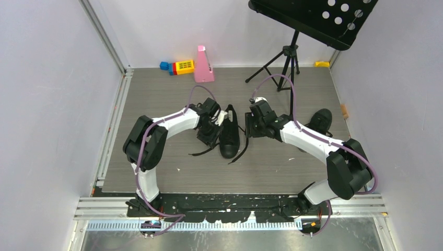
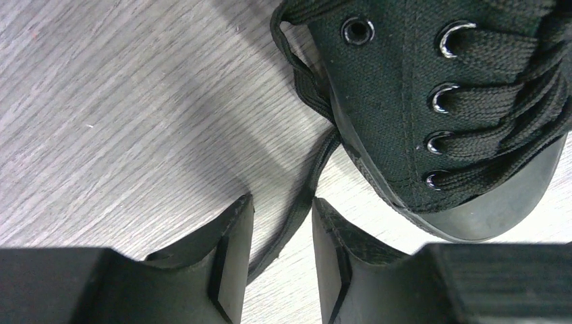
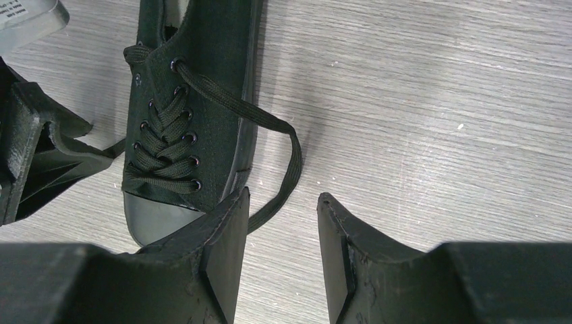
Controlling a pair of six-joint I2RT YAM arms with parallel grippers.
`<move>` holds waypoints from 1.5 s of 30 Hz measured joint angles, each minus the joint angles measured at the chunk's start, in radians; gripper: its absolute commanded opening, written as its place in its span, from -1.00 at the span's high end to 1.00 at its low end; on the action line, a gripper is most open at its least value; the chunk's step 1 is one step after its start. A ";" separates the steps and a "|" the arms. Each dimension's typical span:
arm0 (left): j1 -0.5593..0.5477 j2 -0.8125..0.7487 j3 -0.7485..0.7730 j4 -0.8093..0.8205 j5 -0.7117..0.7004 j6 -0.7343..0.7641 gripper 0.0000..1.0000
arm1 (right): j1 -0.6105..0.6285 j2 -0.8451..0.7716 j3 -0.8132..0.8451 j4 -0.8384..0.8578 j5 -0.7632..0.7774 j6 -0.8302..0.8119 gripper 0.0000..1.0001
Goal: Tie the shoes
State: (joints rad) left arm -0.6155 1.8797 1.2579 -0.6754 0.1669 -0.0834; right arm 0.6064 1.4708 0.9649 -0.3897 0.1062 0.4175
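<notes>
While the black sneaker (image 1: 229,137) lies in the middle of the table (image 1: 292,167), toe toward 6 o'clock, we see both grippers released. The left gripper (image 2: 281,202), at its 9 o'clock, straddles a loose lace (image 2: 317,165). The right gripper (image 3: 283,196), at 3 o'clock, holds nothing.

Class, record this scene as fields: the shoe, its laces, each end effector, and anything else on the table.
shoe: all-black canvas lace-up sneaker, mid-table, untied
laces: thin black laces, loose on the grey wooden table
left end effector: open, one lace running between its fingers
right end effector: open, other lace beside one finger
other: second black sneaker at the right; black tripod music stand
</notes>
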 measured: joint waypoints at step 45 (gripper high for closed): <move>0.106 -0.362 -0.242 0.131 -0.227 -0.283 1.00 | 0.000 -0.014 0.000 0.042 -0.114 0.049 0.06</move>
State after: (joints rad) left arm -0.5091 1.5177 1.0157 -0.5446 -0.0605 -0.3668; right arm 0.6064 1.4563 0.9653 -0.3477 -0.0074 0.4667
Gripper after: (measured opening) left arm 0.007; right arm 0.473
